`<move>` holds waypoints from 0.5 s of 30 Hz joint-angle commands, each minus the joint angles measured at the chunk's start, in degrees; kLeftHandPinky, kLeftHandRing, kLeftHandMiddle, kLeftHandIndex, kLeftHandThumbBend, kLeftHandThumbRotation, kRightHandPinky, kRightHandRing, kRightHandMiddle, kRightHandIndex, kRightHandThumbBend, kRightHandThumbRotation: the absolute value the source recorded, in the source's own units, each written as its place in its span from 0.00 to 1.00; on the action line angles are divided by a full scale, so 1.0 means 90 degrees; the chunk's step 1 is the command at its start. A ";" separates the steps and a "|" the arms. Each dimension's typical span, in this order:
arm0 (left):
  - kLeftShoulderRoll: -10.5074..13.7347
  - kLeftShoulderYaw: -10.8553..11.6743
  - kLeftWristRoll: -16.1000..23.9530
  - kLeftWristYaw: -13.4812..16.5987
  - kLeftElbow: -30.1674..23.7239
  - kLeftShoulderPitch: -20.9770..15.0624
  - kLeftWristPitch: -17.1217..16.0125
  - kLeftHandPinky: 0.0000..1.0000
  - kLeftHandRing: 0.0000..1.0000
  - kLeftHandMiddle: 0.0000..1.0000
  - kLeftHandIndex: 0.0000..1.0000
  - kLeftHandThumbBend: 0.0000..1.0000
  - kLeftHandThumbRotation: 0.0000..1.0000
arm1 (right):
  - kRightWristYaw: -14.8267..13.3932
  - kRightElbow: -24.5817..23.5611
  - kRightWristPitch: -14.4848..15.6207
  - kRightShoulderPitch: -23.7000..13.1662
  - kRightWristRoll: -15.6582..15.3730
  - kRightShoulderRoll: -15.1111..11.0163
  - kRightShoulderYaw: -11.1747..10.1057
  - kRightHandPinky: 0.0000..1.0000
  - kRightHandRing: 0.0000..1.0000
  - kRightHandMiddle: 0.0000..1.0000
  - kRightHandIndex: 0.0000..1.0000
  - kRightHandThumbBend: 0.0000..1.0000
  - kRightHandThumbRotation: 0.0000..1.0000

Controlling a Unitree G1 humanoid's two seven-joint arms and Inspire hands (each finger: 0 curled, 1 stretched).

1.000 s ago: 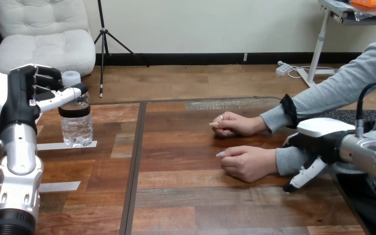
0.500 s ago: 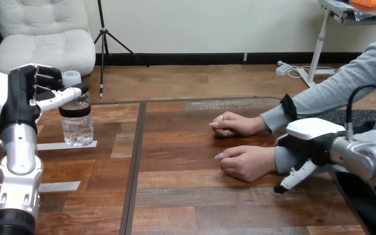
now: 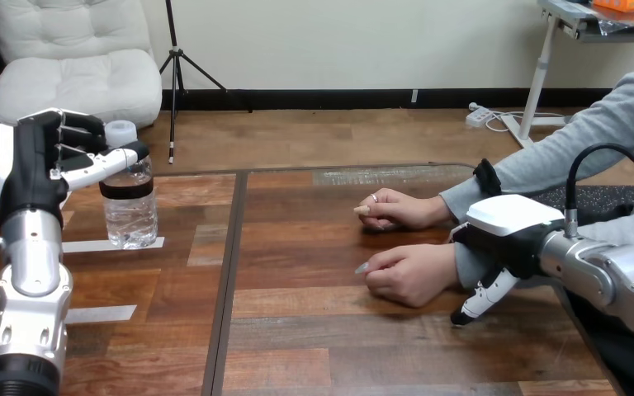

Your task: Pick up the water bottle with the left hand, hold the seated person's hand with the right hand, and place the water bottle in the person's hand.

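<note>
Robot's left hand (image 3: 29, 165) is raised at the view's left and closed on the water bottle (image 3: 129, 206): the thumb (image 3: 103, 162) lies across the bottle's shoulder just below the white cap (image 3: 120, 132), w/ the fingers (image 3: 82, 124) curled behind the neck. Bottle is upright, clear plastic, w/ a dark label band (image 3: 126, 187) around its upper body; clear water shows below the band, fill level not readable. Its base sits at the right end of a white tape strip (image 3: 91, 245); whether it rests on the strip or is just off it cannot be told. Right hand (image 3: 508, 235) is at the view's right, white back shell up, over the grey sleeve (image 3: 466, 266) at the wrist of the person's nearer hand (image 3: 409, 274); its thumb hangs down, fairly straight, on the near side of that wrist w/ tip close to the wood, the fingers reaching over to the far side, not wrapped round it; contact btwn palm and sleeve cannot be told. Both of the person's hands lie loosely curled on the table (image 3: 363, 346), the person's farther hand (image 3: 396, 208) just beyond the nearer one, both well apart from the bottle. Surface: dark wood planks, split by a narrow dark seam (image 3: 227, 280) running front to back btwn bottle side and hand side; a second tape strip (image 3: 99, 313) lies nearer the robot.
</note>
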 commanded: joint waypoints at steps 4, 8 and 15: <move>0.0026 0.0088 -0.0047 0.0057 -0.0549 -0.0215 -0.0015 0.30 0.37 0.44 0.46 0.76 0.00 | -0.0212 0.0032 0.0115 -0.0396 -0.0048 0.0175 0.0076 0.57 0.69 0.72 0.72 1.00 0.45; 0.0034 0.0077 -0.0031 0.0054 -0.0545 -0.0205 -0.0051 0.30 0.37 0.44 0.46 0.76 0.00 | -0.0287 0.0049 0.0106 -0.0398 -0.0051 0.0186 0.0073 0.56 0.67 0.71 0.71 0.99 0.41; 0.0044 0.0067 -0.0008 0.0060 -0.0587 -0.0182 -0.0045 0.30 0.38 0.45 0.46 0.76 0.00 | -0.0295 0.0067 0.0115 -0.0425 -0.0038 0.0202 0.0072 0.52 0.63 0.68 0.68 0.96 0.34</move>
